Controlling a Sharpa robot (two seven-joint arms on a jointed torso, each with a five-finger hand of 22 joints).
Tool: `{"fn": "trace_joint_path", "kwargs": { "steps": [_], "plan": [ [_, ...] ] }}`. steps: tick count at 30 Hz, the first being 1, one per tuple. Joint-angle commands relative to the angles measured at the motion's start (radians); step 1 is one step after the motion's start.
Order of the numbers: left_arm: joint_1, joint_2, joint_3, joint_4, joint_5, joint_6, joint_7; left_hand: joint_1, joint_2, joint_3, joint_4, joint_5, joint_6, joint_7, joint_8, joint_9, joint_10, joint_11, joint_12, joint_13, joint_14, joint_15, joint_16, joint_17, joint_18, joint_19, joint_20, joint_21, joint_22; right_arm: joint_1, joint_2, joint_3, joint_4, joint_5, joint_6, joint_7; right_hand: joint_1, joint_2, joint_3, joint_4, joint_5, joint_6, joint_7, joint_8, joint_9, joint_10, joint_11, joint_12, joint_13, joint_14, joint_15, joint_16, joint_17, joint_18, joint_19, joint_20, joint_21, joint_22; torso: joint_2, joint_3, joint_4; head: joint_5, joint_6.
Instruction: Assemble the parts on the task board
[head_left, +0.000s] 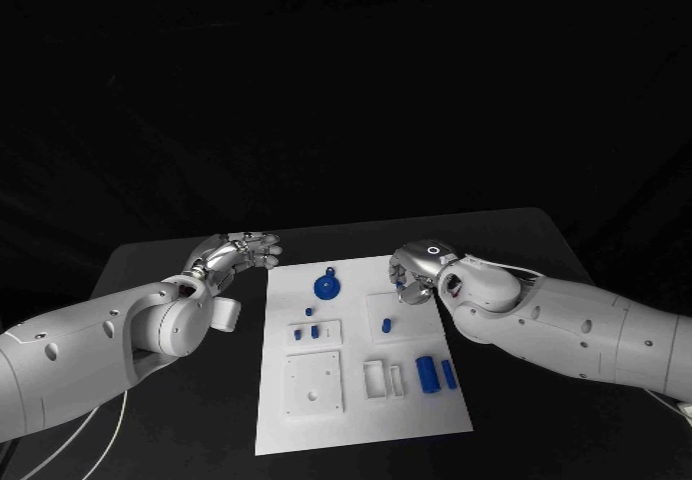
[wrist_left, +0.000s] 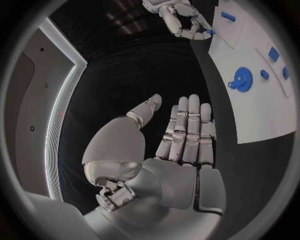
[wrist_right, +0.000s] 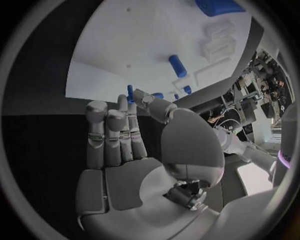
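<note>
The white task board (head_left: 361, 400) lies in the middle of the black table. On it are a round blue disc (head_left: 329, 288), small blue pegs (head_left: 307, 330), one blue peg (head_left: 387, 325) and a thick blue cylinder (head_left: 427, 372). My right hand (head_left: 415, 272) hovers over the board's far right corner, its thumb and a fingertip pinching a small blue part (wrist_left: 211, 32), which also shows at the fingertips (wrist_right: 130, 92). My left hand (head_left: 238, 252) is off the board's far left corner, fingers straight, thumb apart, holding nothing (wrist_left: 181, 135).
White raised blocks and recesses sit on the board: a square plate (head_left: 313, 382) near the front left and small frames (head_left: 384, 378) beside the cylinder. Bare black table (head_left: 534, 250) surrounds the board on every side.
</note>
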Motion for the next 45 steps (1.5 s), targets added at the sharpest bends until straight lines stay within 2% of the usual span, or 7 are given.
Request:
{"fn": "trace_joint_path", "kwargs": {
  "steps": [1,9,15,20,23,31,45],
  "plan": [
    [0.001,0.002,0.001,0.001,0.007,-0.003,0.004,-0.012,-0.002,-0.007,0.001,-0.001,-0.007,0.002,0.005,-0.001,-0.007,-0.001,-0.003,-0.001,0.006,-0.001,-0.004,0.001,0.004,0.007,-0.001,-0.002,0.001,0.008,-0.009,0.006,0.017,0.086,0.039,-0.006,-0.004,-0.007,0.006,0.002,-0.001,0.007,0.000,0.002,0.001,0.063,-0.009,0.000,0.002,0.000,-0.006,0.003,-0.002,0.083,0.000,-0.008,0.006,0.020,0.000,-0.0004,-0.0001,0.000,0.000],
    [0.001,0.004,0.001,0.000,0.011,-0.007,0.004,-0.012,-0.002,-0.008,0.001,-0.001,-0.007,0.002,0.005,-0.001,-0.007,-0.001,-0.003,-0.001,0.006,-0.001,-0.005,0.002,0.004,0.007,-0.001,-0.002,0.001,0.013,-0.015,0.007,0.076,0.118,-0.015,0.031,-0.007,-0.005,0.005,0.001,0.003,0.006,0.000,0.001,0.002,0.063,-0.009,-0.001,0.003,0.000,-0.006,0.003,-0.002,0.083,0.000,-0.009,0.007,0.019,-0.001,-0.0019,-0.0011,0.009,0.003],
    [0.001,0.010,0.001,-0.007,0.019,-0.012,0.004,-0.013,-0.002,-0.008,0.002,-0.001,-0.007,0.002,0.006,-0.002,-0.007,-0.001,-0.003,-0.001,0.007,-0.001,-0.005,0.002,0.004,0.007,-0.001,-0.002,0.002,0.006,-0.002,0.006,0.112,0.165,-0.078,0.089,-0.007,-0.004,0.005,0.001,0.003,0.006,0.000,0.001,0.002,0.063,-0.009,-0.001,0.004,0.001,-0.006,0.003,-0.002,0.083,0.001,-0.009,0.007,0.019,-0.001,-0.0015,-0.0011,0.034,0.002],
    [0.001,0.021,0.001,-0.024,0.026,-0.014,0.006,-0.013,-0.001,-0.008,0.002,-0.001,-0.007,0.002,0.006,-0.002,-0.007,-0.001,-0.003,-0.001,0.007,-0.001,-0.006,0.003,0.004,0.007,-0.001,-0.002,0.002,-0.007,0.019,0.003,0.129,0.169,-0.092,0.111,-0.007,-0.003,0.005,0.000,0.007,0.006,0.000,0.001,0.003,0.063,-0.009,-0.002,0.006,0.001,-0.006,0.002,-0.002,0.083,0.001,-0.010,0.007,0.019,-0.005,-0.0032,-0.0005,0.070,-0.001],
    [0.001,0.031,0.001,-0.041,0.031,-0.017,0.008,-0.013,-0.001,-0.008,0.002,0.000,-0.007,0.002,0.006,-0.002,-0.007,-0.001,-0.003,-0.001,0.007,-0.001,-0.006,0.004,0.004,0.008,-0.002,-0.002,0.002,-0.016,0.039,-0.009,0.127,0.143,-0.089,0.112,-0.008,-0.002,0.005,0.000,0.009,0.005,0.000,0.000,0.004,0.063,-0.009,-0.003,0.006,0.002,-0.006,0.001,-0.003,0.083,0.002,-0.010,0.007,0.019,-0.009,-0.0057,-0.0001,0.094,-0.011],
    [0.001,0.050,0.001,-0.074,0.037,-0.020,0.007,-0.013,0.000,-0.007,0.002,0.000,-0.007,0.002,0.007,-0.002,-0.006,-0.001,-0.002,-0.001,0.008,-0.001,-0.007,0.005,0.004,0.008,-0.002,-0.003,0.002,-0.048,0.099,-0.078,0.104,0.095,-0.075,0.118,-0.008,-0.002,0.004,-0.001,0.012,0.005,0.000,0.000,0.005,0.064,-0.010,-0.004,0.008,0.003,-0.007,0.001,-0.003,0.083,0.003,-0.011,0.007,0.018,-0.021,-0.0117,0.0017,0.144,-0.032],
    [0.001,0.078,0.001,-0.091,0.037,-0.018,0.004,-0.011,-0.002,-0.007,0.001,0.000,-0.006,0.001,0.008,-0.002,-0.005,-0.002,-0.001,-0.002,0.009,-0.002,-0.009,0.008,0.004,0.008,-0.002,-0.003,0.003,-0.106,0.167,-0.108,0.072,0.025,-0.046,0.087,-0.008,0.000,0.000,-0.005,0.017,0.006,0.000,-0.001,0.008,0.065,-0.010,-0.007,0.013,0.007,-0.007,-0.001,-0.004,0.083,0.011,-0.015,0.012,0.019,-0.031,-0.0210,0.0105,0.212,-0.071]
  ]
}}
